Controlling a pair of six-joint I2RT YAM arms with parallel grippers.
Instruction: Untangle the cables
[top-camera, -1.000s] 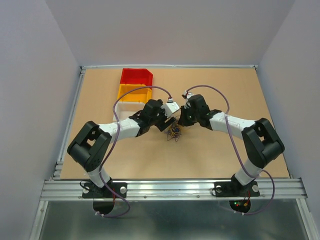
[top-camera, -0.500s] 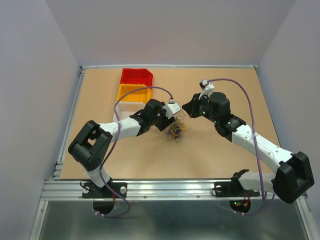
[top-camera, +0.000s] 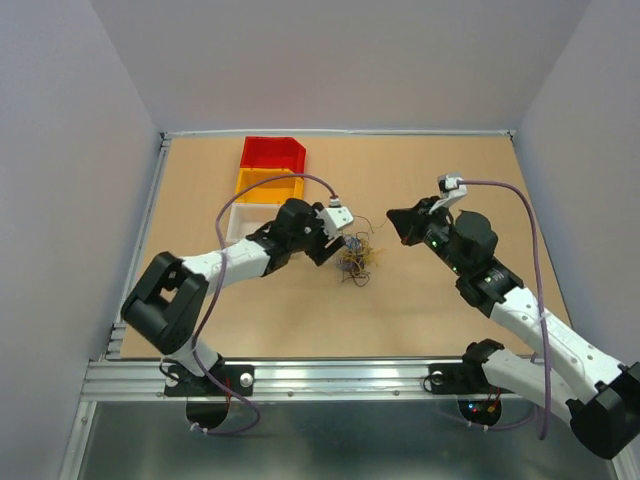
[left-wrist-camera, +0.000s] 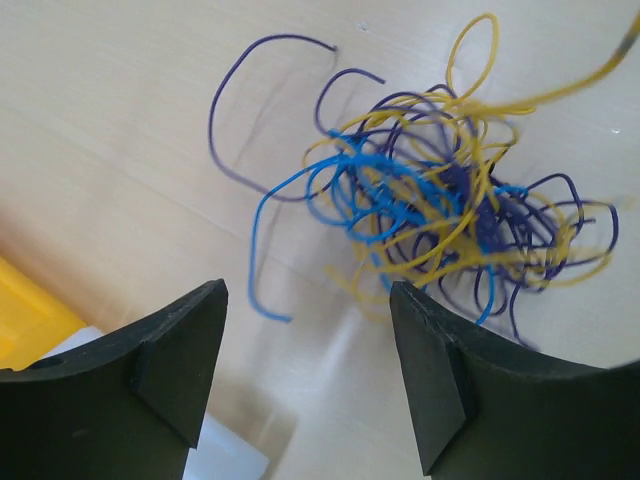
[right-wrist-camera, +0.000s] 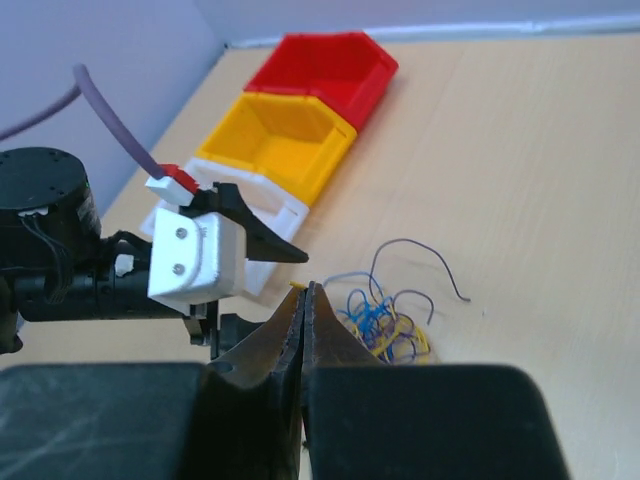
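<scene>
1. The left gripper (top-camera: 333, 247) has its fingers spread wide, with only bare table between them. In its wrist view (left-wrist-camera: 308, 300) nothing touches either finger.
2. The cables (top-camera: 355, 260) lie as a loose clump just beyond those fingertips, nearer the right-hand finger (left-wrist-camera: 425, 330). The purple, yellow and blue clump (left-wrist-camera: 440, 210) is wider across that view than it is deep. One purple end curls out to the left, and one yellow strand runs off toward the upper right.
3. The right gripper (top-camera: 392, 214) has its fingers pressed together (right-wrist-camera: 305, 300) and stands apart from the clump (right-wrist-camera: 385, 325). I cannot tell whether a strand is caught.
4. The table (top-camera: 450, 170) is tan board.
5. Farther back, a white bin (top-camera: 240, 218), a yellow bin (top-camera: 268, 185) and a red bin (top-camera: 272, 152) sit in a row.
6. Pale walls (top-camera: 340, 60) enclose the table.
</scene>
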